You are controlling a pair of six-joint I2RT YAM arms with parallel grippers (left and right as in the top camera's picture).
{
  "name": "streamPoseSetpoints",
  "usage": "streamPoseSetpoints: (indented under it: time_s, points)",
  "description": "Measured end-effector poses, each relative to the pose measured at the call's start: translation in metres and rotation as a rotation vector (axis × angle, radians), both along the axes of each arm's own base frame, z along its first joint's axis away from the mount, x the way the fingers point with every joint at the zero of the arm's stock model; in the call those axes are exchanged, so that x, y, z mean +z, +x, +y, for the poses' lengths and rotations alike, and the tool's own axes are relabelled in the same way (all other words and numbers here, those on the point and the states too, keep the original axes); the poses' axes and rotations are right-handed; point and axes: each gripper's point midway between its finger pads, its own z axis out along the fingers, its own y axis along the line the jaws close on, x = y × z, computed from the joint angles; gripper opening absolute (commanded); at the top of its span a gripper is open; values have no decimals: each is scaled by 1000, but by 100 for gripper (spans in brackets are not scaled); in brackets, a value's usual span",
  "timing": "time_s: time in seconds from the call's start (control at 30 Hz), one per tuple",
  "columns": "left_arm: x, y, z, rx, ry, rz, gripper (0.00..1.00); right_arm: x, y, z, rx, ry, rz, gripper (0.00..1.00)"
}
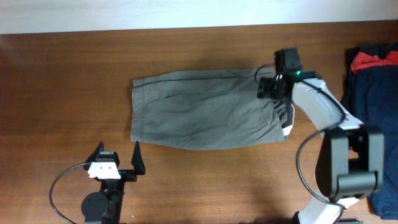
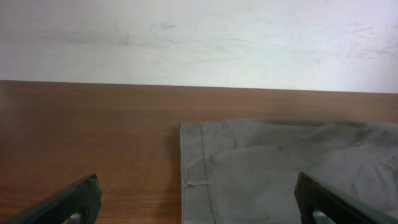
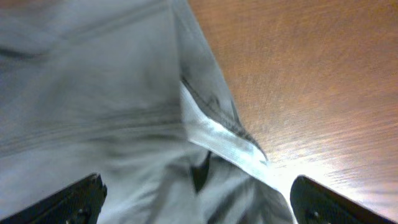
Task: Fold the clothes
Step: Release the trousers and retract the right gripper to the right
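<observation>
Well, the counter point(image 1: 62, 74) is a reddish-brown wood-grain top that runs back to a plain white wall point(image 2: 199, 37) marked with a few faint scuffs. A patch of bright glare sits on the wood at the lower right of the right wrist view. The clothes point(image 1: 199, 112), a grey-olive pair of shorts, lie flat in the middle of the overhead frame, stretched left to right. Their stitched left hem is squared off against bare wood. At their right end a strip of pale lining point(image 3: 217, 140) shows at the edge. The right gripper point(image 3: 199, 205) hangs over that end with its jaws spread wide, clasping nothing. The left gripper point(image 1: 117, 152) sits low in the frame, just off the shorts' lower left corner, equally wide and empty. At the far right edge a navy garment point(image 1: 373, 106) lies heaped with a red cloth point(image 1: 373, 61) on top.
</observation>
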Motion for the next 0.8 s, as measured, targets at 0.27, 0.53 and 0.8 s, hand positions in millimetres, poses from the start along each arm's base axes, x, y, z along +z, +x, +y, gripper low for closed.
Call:
streamPoseSetpoints:
  time_s: [0.27, 0.53, 0.8]
  points:
    - [0, 0, 0, 0, 0, 0, 99, 100, -1, 25, 62, 139, -54, 99]
    - [0, 0, 0, 0, 0, 0, 99, 142, -45, 25, 75, 147, 62, 99]
    - [0, 0, 0, 0, 0, 0, 99, 188, -108, -8, -14, 0, 77, 99]
